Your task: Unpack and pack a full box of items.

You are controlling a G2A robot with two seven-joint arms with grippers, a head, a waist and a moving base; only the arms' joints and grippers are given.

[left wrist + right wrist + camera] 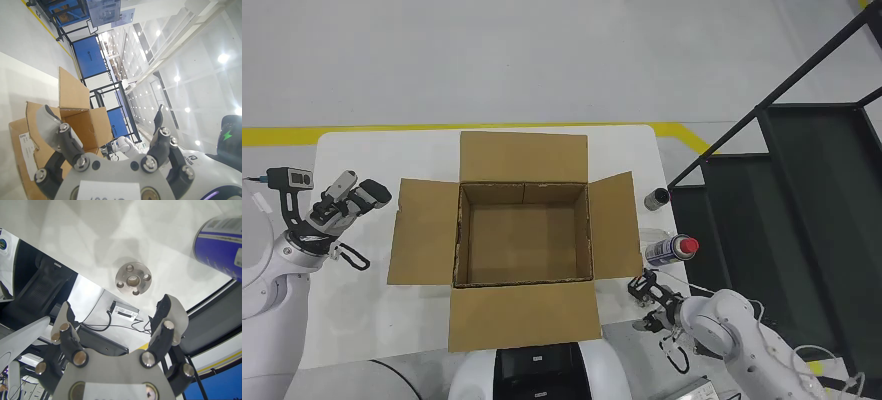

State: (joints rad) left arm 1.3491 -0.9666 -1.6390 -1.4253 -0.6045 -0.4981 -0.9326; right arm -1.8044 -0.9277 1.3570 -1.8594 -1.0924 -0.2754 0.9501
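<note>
Open cardboard box (524, 240) at the centre of the desk (372, 300), floor bare. Off its right flap lie a red-capped spray can (672, 248) and a metal flange (123, 276). Your right gripper (115, 303) hovers just short of the flange, fingers spread wide, empty. Your left gripper (102, 108), equally wide and empty, hangs beside the left flap. The flange is likely heavy, rigid and slick, so pinch it across the rim. The print on the box's white label (25, 144) is too small to read.
</note>
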